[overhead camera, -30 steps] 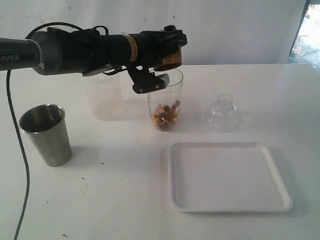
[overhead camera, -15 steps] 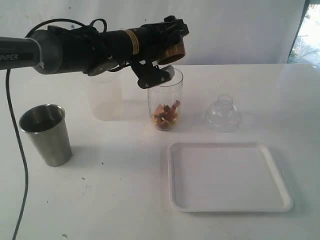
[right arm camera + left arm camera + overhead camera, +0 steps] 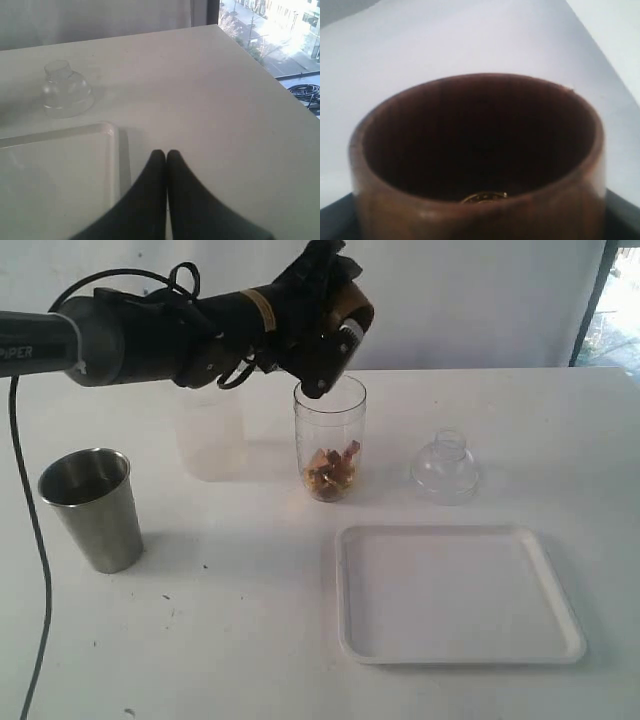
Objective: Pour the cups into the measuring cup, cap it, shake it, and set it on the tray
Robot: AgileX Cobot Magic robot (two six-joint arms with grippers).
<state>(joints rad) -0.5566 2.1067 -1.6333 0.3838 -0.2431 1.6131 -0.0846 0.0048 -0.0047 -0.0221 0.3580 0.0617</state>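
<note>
Over the last second the small wooden cup (image 3: 354, 312), clasped in the left gripper (image 3: 338, 340), is rolled back from its tilt above the measuring cup (image 3: 330, 435), which is left standing on the table with brown pieces inside. That pour is judged finished. The right gripper (image 3: 166, 159) is seen closed and empty.

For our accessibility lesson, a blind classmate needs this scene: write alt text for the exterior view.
The left claw holds a brown wooden cup tilted above a clear measuring cup with brownish pieces at its bottom. A steel tumbler and frosted cup stand left of it, a clear dome lid right, an empty white tray in front.
</note>
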